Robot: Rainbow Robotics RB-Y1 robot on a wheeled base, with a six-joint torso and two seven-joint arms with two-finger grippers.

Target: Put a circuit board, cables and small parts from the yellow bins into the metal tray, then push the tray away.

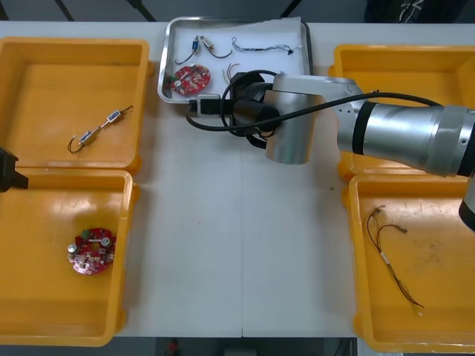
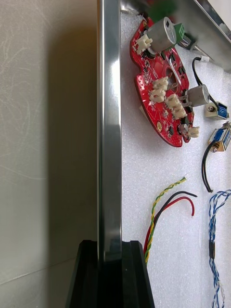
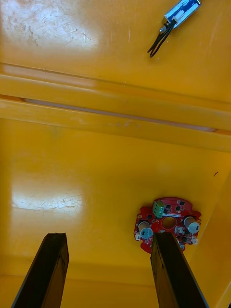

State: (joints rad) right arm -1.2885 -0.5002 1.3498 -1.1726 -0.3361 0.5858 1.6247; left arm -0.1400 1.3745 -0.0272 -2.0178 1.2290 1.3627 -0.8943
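Four yellow bins (image 1: 44, 81) are set on the table (image 1: 237, 245), two at each side, and the metal tray (image 1: 165, 67) is placed between the far pair, at the table's far edge. The tray's near rim is gripped by the right claw (image 2: 109, 245). Its two black fingers are closed on the shiny rim, one outside over the table and the other inside over the white lining. The right arm (image 1: 401, 130) is stretched in from the right, across the far right bin (image 1: 349, 55).

Inside the tray, a round red circuit board (image 1: 191, 78) is laid flat near the gripped rim. A cable of red, black and yellow strands (image 2: 166, 207) is seen just beside the inner finger. Two small metal parts (image 1: 202, 46) with black leads are lying farther in. A twisted blue and white cable (image 1: 263, 48) is stretched along the far side.

The left claw (image 3: 108, 236) is open, its fingers well apart, above the near left bin (image 1: 44, 311). A second circuit board (image 1: 92, 251) is lying on that bin's floor. In the far left bin (image 1: 44, 148), a pair of metal pieces (image 1: 100, 126) joined by a black lead is seen. A red and yellow cable (image 1: 390, 252) is lying in the near right bin (image 1: 445, 311).
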